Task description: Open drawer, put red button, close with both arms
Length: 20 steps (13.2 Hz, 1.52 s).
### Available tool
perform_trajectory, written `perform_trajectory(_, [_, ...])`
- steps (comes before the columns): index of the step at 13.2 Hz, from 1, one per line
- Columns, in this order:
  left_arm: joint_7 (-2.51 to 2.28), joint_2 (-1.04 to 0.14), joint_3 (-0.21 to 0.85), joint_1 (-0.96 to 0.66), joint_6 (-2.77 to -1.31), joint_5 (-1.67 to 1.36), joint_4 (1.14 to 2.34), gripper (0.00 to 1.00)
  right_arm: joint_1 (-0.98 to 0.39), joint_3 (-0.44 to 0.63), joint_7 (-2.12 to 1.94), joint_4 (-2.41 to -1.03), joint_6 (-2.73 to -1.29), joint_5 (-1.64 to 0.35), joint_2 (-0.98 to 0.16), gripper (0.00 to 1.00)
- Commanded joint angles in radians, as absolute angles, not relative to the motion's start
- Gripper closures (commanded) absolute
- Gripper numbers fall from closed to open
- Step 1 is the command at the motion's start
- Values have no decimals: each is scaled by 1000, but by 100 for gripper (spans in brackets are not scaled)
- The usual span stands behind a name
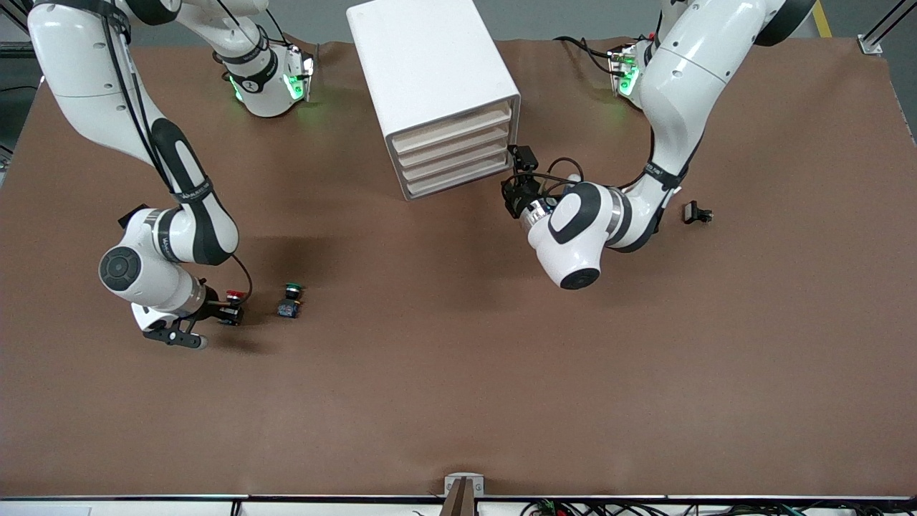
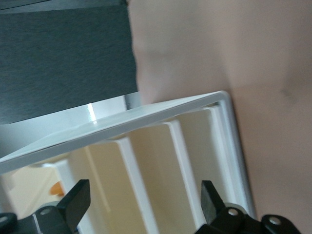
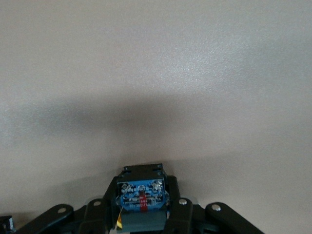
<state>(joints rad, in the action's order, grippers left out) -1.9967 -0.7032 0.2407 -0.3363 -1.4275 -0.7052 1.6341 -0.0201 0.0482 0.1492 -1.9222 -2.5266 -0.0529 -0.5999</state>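
The red button (image 1: 233, 295) is between the fingers of my right gripper (image 1: 231, 312), low at the table toward the right arm's end. In the right wrist view my right gripper (image 3: 142, 207) is shut on the button's blue block base (image 3: 142, 194). The white cabinet (image 1: 430, 64) stands mid-table with four cream drawer fronts, all pushed in. The highest is the drawer (image 1: 453, 127). My left gripper (image 1: 517, 183) hangs open beside the cabinet's front corner toward the left arm's end. Its left wrist view shows the cream fronts (image 2: 156, 165) between spread fingers (image 2: 78, 200).
A green-capped button (image 1: 290, 298) lies on the brown table just beside the red one, toward the table's middle. A small black part (image 1: 696, 213) sits on the table toward the left arm's end.
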Motion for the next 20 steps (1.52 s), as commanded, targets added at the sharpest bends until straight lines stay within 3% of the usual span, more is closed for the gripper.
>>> perform_trajectory(1, [-2017, -744, 247, -324, -1352, -762, 1580, 0, -14, 43, 163, -1908, -2525, -54, -607, 100])
perform_trajectory(7, [-2057, -842, 241, -321, -1321, -825, 1534, 0, -15, 43, 169, -1904, -2479, -63, -578, 100])
perform_trajectory(15, [-2105, -888, 238, -327, -1272, -854, 1545, 0, -48, 38, 327, -1910, -2217, -63, -418, 100])
perform_trajectory(16, [-2123, -890, 238, -328, -1272, -856, 1546, 4, -49, 38, 328, -1910, -2165, -63, -388, 100])
perform_trajectory(17, [-2134, -891, 238, -331, -1272, -857, 1552, 25, -51, 38, 334, -1908, -2116, -63, -356, 100])
perform_trajectory(18, [-2140, -891, 238, -334, -1272, -857, 1557, 39, -52, 38, 356, -1908, -2065, -63, -327, 100])
perform_trajectory(20, [-2151, -891, 238, -337, -1272, -857, 1565, 43, -57, 38, 380, -1910, -1976, -63, -270, 100])
